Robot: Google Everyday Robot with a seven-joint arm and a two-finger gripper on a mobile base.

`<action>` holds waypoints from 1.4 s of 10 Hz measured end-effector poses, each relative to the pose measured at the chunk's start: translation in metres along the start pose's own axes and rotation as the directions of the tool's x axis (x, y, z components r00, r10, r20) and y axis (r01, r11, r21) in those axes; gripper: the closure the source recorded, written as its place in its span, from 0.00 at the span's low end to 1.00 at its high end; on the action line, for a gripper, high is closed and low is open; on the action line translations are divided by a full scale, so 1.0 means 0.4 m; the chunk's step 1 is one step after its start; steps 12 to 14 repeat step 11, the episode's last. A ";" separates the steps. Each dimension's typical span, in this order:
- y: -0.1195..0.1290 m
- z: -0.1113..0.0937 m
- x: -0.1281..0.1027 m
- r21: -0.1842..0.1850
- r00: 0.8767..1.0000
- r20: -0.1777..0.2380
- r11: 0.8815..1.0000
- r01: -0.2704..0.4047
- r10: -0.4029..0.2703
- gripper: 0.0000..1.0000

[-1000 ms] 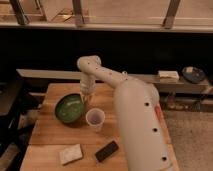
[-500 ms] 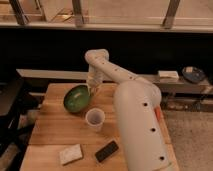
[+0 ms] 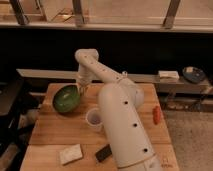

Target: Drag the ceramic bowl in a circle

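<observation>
Ceramic bowl [image 3: 66, 98], green, far-left on wooden table [image 3: 55, 136]; gripper [image 3: 80, 89] at its right rim; white cup [image 3: 93, 119] near-right of bowl

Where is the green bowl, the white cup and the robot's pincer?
green bowl [image 3: 65, 99], camera view, on its inside.
white cup [image 3: 94, 119], camera view, on its rim and opening.
pincer [image 3: 81, 89], camera view, at its tip by the bowl's right rim.
</observation>
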 end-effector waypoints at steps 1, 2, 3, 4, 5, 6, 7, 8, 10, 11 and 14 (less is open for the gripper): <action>0.020 0.013 0.014 -0.014 1.000 -0.017 1.000 0.025 -0.025 1.00; 0.032 0.025 0.038 -0.027 0.998 -0.033 0.999 0.048 -0.048 1.00; 0.030 0.029 0.059 -0.032 0.997 -0.042 0.998 0.057 -0.059 1.00; 0.014 0.028 0.083 -0.031 0.997 -0.045 0.998 0.057 -0.059 1.00; -0.014 0.019 0.101 -0.022 0.998 -0.042 0.999 0.039 -0.040 1.00; -0.056 0.002 0.113 -0.010 1.000 -0.029 1.000 0.009 -0.010 1.00; -0.084 -0.015 0.112 0.002 1.000 -0.015 1.000 -0.011 0.011 1.00; -0.106 -0.030 0.105 0.015 1.000 0.001 1.000 -0.027 0.027 1.00; -0.114 -0.066 0.058 0.035 0.999 0.039 0.999 -0.037 0.036 1.00; -0.097 -0.072 0.042 0.031 0.999 0.043 0.999 -0.027 0.026 1.00; -0.097 -0.072 0.042 0.031 0.999 0.043 0.999 -0.027 0.026 1.00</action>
